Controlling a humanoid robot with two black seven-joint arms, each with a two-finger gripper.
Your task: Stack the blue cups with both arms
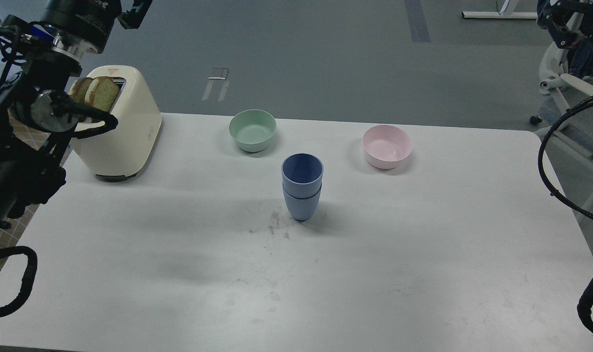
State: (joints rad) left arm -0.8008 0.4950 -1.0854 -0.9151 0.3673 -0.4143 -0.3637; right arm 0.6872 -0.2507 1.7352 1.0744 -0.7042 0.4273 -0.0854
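Two blue cups [302, 186] stand nested one inside the other, upright, near the middle of the white table [423, 274]. The upper cup's rim shows open and empty. My left arm rises along the left edge to its silver wrist ring [64, 45]. Only a small black part of the left gripper [136, 9] shows at the top edge, far from the cups, so its fingers cannot be told apart. Of my right arm only black cable loops [551, 161] at the right edge and black parts in the top right corner show. The right gripper is out of view.
A mint-green bowl [252, 129] sits behind the cups to the left, a pink bowl [387, 146] behind to the right. A cream toaster [123, 132] with bread slices [96, 93] stands at the back left, under my left arm. Scuff marks [274, 225] lie near the cups.
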